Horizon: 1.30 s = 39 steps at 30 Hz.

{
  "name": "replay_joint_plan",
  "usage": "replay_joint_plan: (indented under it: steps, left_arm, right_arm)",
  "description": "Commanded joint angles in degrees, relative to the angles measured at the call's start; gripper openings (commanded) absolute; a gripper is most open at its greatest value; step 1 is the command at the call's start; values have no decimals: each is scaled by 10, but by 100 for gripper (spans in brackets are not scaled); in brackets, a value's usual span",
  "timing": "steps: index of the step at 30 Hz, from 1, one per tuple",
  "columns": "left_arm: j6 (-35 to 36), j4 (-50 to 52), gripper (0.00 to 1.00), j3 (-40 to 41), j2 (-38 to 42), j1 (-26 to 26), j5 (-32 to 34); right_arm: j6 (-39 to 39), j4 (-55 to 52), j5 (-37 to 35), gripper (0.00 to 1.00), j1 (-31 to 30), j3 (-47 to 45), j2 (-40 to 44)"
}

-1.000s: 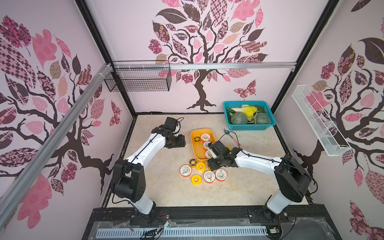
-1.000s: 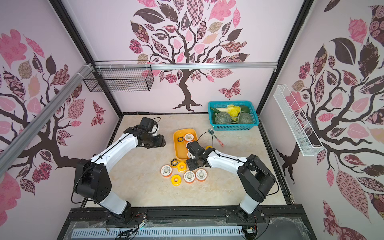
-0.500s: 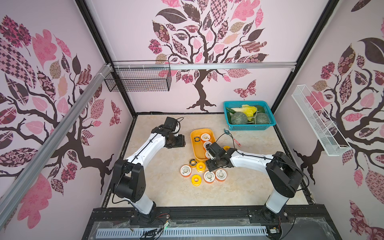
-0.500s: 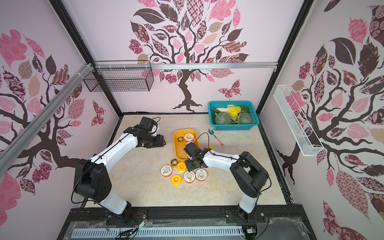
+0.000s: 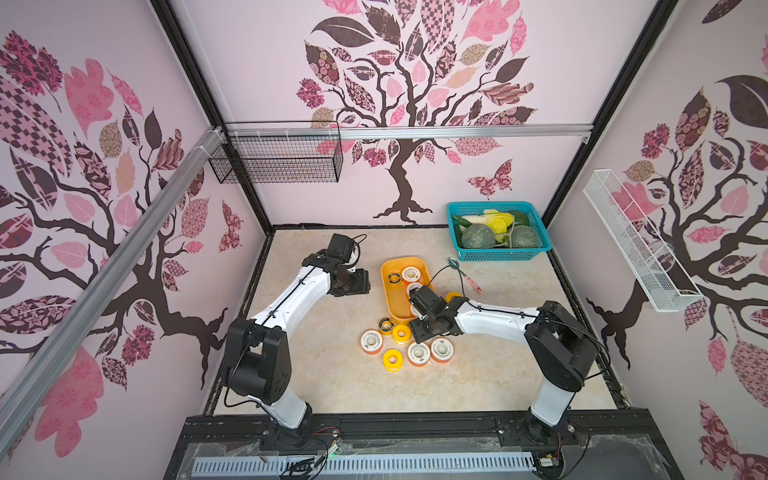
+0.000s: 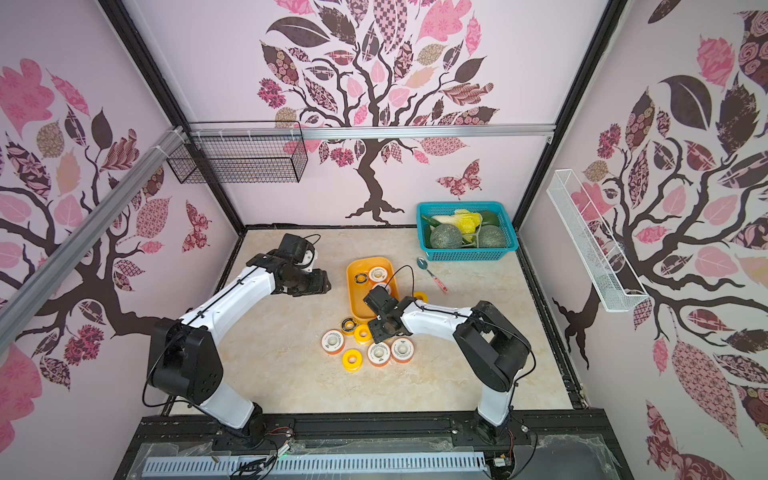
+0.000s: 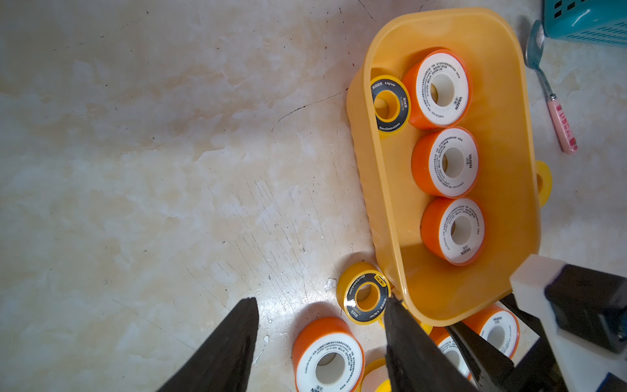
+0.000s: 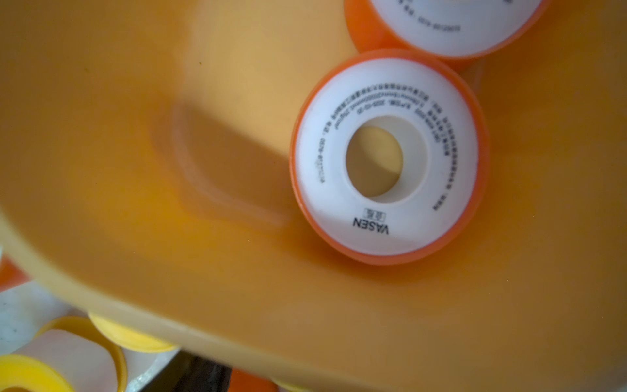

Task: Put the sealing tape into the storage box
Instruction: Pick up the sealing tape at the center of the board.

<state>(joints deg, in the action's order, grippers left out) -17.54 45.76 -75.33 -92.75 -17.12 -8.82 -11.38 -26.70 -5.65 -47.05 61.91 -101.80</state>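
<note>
**Loose spools lie nearest the right arm**

Six sealing tape spools (image 5: pixel 401 333) lie flat, holes up, clustered on the table (image 5: pixel 332 374) at the near end of the storage box (image 5: pixel 394 305), which holds four. The right gripper (image 5: pixel 417 332) hangs over that cluster; its jaws stand part open. The left gripper (image 7: pixel 320 302), jaws apart and empty, is farther off.

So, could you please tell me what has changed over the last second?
The right arm swung its elbow inward toward the middle, and the right gripper, jaws apart, lowered slightly toward the loose sealing tape. Nothing was visibly gripped or released. The left gripper and all the spools stayed put.
</note>
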Motion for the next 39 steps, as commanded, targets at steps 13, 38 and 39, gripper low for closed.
replay_joint_plan:
  steps: [13,38,39]
  left_arm:
    - [7,4,64,-14,-2,4,3]
    - [-74,-52,60,-51,-96,-5,-100]
    - [-74,-49,59,-62,-104,-9,-92]
  right_arm:
    - [-15,-3,-25,57,-3,10,3]
    - [-4,-26,11,54,55,-42,167]
    - [-2,-29,21,54,61,-40,174]
